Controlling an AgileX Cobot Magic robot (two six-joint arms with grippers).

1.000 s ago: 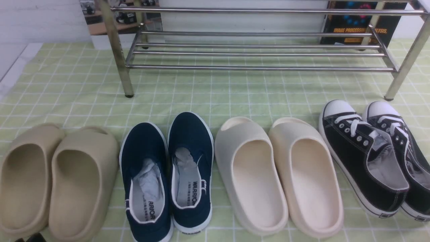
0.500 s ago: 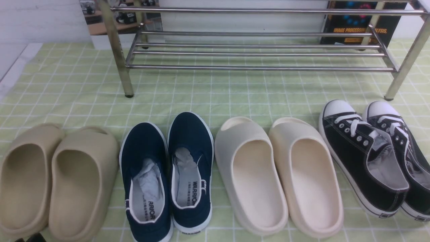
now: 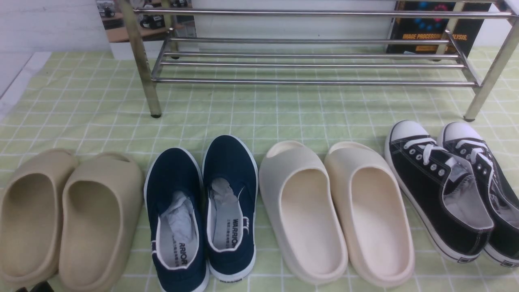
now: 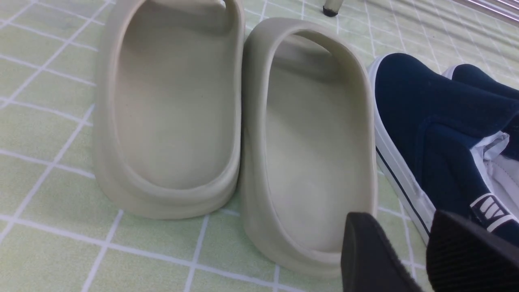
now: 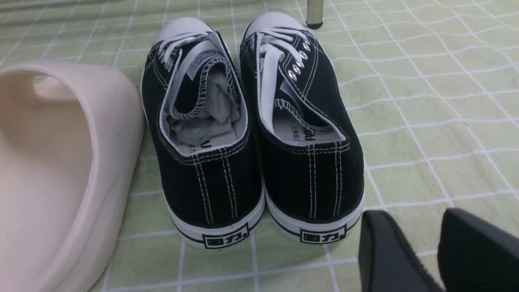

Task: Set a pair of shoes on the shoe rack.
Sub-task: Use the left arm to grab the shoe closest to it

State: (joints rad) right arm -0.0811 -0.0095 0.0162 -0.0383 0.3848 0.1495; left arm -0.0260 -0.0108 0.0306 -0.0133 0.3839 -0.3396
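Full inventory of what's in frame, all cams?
navy slip-on shoes: 2, navy, white soles, second pair from left
shoe rack: 1, shiny steel, at the back
beige slides: 2, tan, far left
cream slides: 2, off-white, right of navy pair
black lace-up sneakers: 2, black, white toe caps, far right
checked cloth: 1, pale green, under everything
printed panel: 1, black, behind rack's right end
left gripper: 1, black, open, by beige slides' heels
right gripper: 1, black, open, behind black sneakers' heels

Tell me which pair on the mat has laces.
The black sneakers with white toe caps, at the row's right end. The navy slip-ons, beige slides and cream slides have none.
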